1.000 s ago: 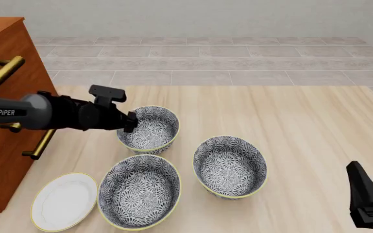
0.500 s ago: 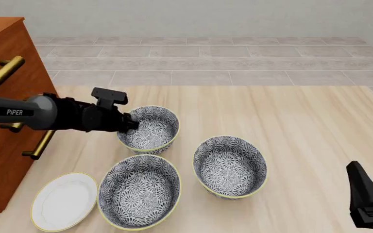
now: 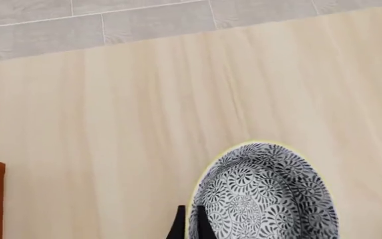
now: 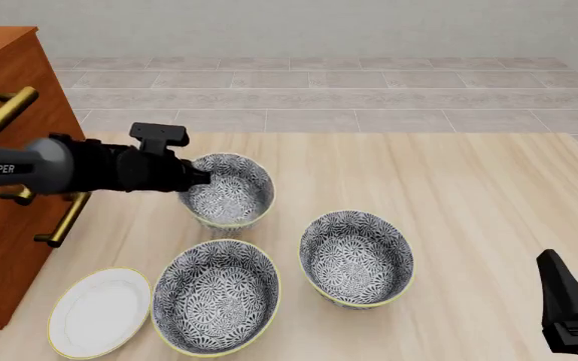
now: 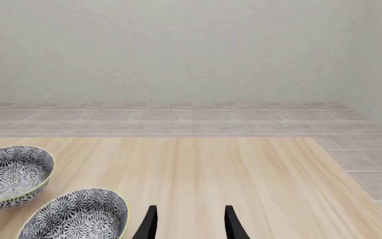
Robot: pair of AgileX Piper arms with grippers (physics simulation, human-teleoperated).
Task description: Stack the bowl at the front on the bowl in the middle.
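The bowl at the front (image 4: 231, 189), grey-and-white floral with a cream rim, is the one farthest along the arms' reach. It hangs slightly above the table. My left gripper (image 4: 201, 177) is shut on its left rim, one finger inside and one outside; the wrist view shows the fingers (image 3: 178, 230) straddling the bowl's (image 3: 264, 199) edge. The bowl in the middle (image 4: 357, 258) rests on the table to the right and nearer, also seen as the bowl (image 5: 78, 214). My right gripper (image 4: 568, 301) waits open at the near right corner, its fingers (image 5: 149, 222) holding nothing.
A third alike bowl (image 4: 216, 295) sits nearest, front left, beside a flat white plate (image 4: 98, 312). A brown cabinet (image 4: 8, 150) with brass handles stands along the table's left side. The wooden tabletop (image 4: 470, 195) stretches right and back to a tiled floor.
My left gripper has risen and shifted slightly left and back, taking the far bowl up off the table with it. The right arm has not moved.
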